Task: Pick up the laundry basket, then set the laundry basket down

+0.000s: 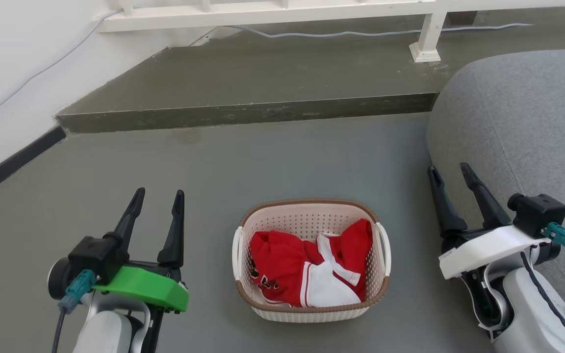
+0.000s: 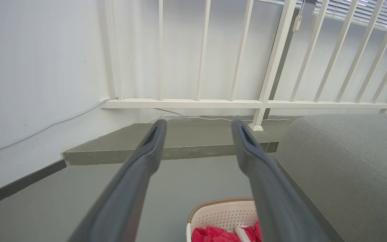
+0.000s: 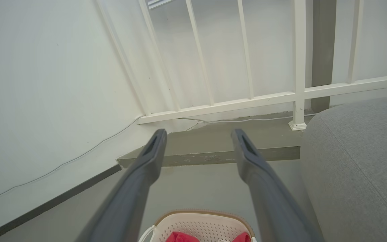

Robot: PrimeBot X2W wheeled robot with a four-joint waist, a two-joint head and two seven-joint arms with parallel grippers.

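So nothing is done yet, as I read it. The laundry basket (image 1: 307, 221) sits on the floor (image 1: 263, 157) between my two pincers, apart from both. It lies to the right of the left pincer (image 1: 160, 192) and to the left of the right pincer (image 1: 448, 167), back behind their fingertips. Both pincers stand open and hold nothing. A red and white garment (image 1: 302, 274) lies inside the basket. Reaching the side handles, the lift and the set-down are all left to do.
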